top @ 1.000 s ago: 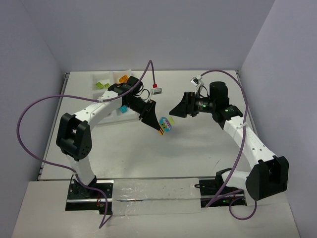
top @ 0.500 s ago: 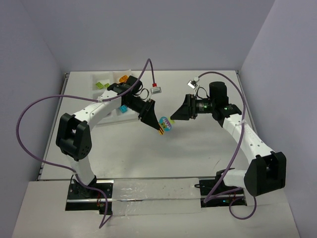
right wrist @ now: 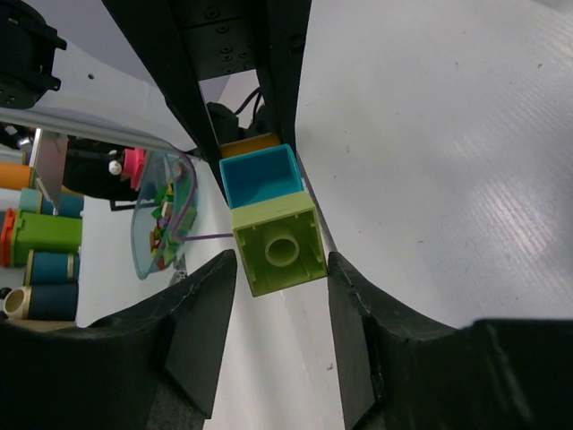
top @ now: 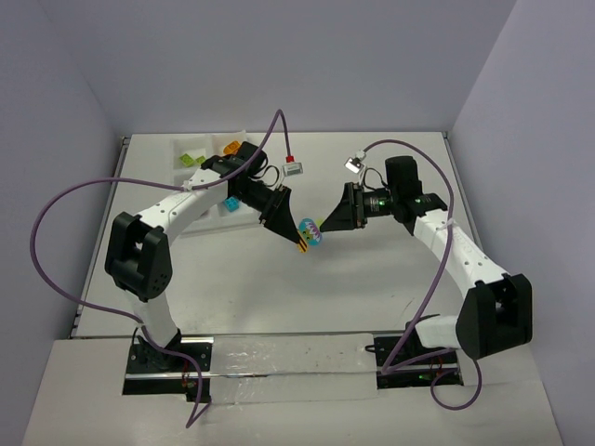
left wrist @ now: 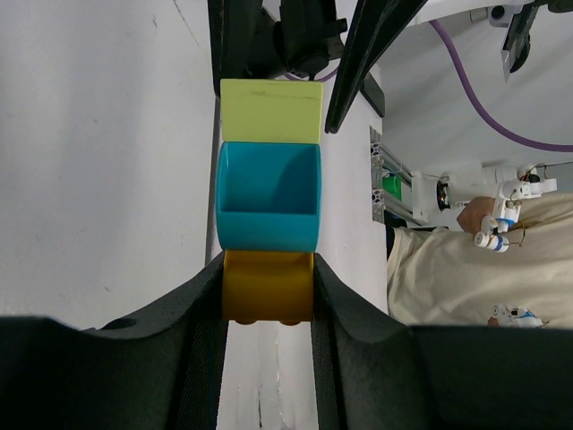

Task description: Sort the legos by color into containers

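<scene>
**Three-brick stack held in the air over the middle of the counter [top: 372,279].**

- **Near:** The left tool [left wrist: 267,285] is clamped on the orange brick [left wrist: 267,291], its pads pressed flat against two opposite side walls.
- **Stack:** A teal brick [left wrist: 269,197] is pressed onto the orange one, and a lime brick [right wrist: 279,244] onto the teal. Together they form one straight stack [top: 310,232] pointing away from the left tool.
- **Right tool:** The right tool [right wrist: 280,269] faces it with its jaws apart. They stand on either side of the lime brick, with a gap showing on both sides.
- **Far:** The tray [top: 186,177] sits at the far left corner of the counter. It is partly hidden by the left arm, and some lime pieces [top: 192,160] show in it.

**Handling:** The bricks are probably light, stiff and hollow, with smooth, glossy walls that may slip. Only the fit of the studs seems to hold them together. The best hold is square on two flat opposite walls of the lime brick, clear of the seam with the teal one. A firm squeeze should be safe, and a skewed grip would likely twist the stack.
</scene>
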Available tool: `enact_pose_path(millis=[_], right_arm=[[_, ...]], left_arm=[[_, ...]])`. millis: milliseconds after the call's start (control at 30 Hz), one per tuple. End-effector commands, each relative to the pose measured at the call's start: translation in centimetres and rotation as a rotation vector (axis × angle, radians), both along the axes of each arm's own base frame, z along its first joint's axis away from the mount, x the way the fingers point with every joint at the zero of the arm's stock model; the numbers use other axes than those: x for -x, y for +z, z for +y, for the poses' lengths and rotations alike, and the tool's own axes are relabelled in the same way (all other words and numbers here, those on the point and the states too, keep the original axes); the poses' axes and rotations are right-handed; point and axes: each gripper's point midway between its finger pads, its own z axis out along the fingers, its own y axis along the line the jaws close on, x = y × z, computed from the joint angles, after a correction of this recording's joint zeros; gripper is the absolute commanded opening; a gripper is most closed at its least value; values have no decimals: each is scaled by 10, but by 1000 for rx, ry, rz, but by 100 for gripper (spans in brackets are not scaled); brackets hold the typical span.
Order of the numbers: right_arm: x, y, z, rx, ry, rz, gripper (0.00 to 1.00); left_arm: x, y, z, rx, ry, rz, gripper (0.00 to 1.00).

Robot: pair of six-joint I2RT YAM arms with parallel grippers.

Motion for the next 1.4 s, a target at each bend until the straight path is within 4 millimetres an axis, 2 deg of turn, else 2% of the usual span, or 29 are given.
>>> enact_pose_path(millis=[0,67,367,533,633,733,767,800,867,933,1033,1100,1167,1267,1367], right_arm=[[2,18,7,-29,52,-51,50],[2,21,9,-37,63,-58,46],[3,29,14,-70,75,-55,39],[3,33,19,-82,91,-57,46],[1,35,22,-81,94,-60,45],[-1,35,24,-83,96,-61,37],[-1,34,24,-82,96,-60,31],[-1,34,24,-81,94,-61,18],[-4,31,23,-61,64,-61,1],[-9,26,20,-30,20,-66,0],[-30,11,4,52,-137,-52,0],[-49,3,-17,101,-284,-55,0],[-61,6,-44,109,-408,-72,0],[-69,6,-62,146,-477,-94,0],[-72,-2,-69,204,-500,-70,0]], left_arm=[[2,34,-1,100,-22,-76,0],[2,34,0,101,-23,-76,0],[2,33,-1,105,-27,-70,0],[3,35,-1,113,-32,-67,0],[3,36,-1,115,-31,-72,0],[3,35,0,113,-32,-69,0],[3,35,0,113,-31,-69,0],[3,35,0,111,-30,-69,0],[3,33,0,106,-27,-69,0],[2,32,2,102,-22,-69,0],[2,32,5,106,-14,-69,0],[3,33,8,105,-3,-74,0],[3,32,11,105,12,-75,0],[2,32,16,106,28,-75,0],[0,31,16,101,35,-76,0]])
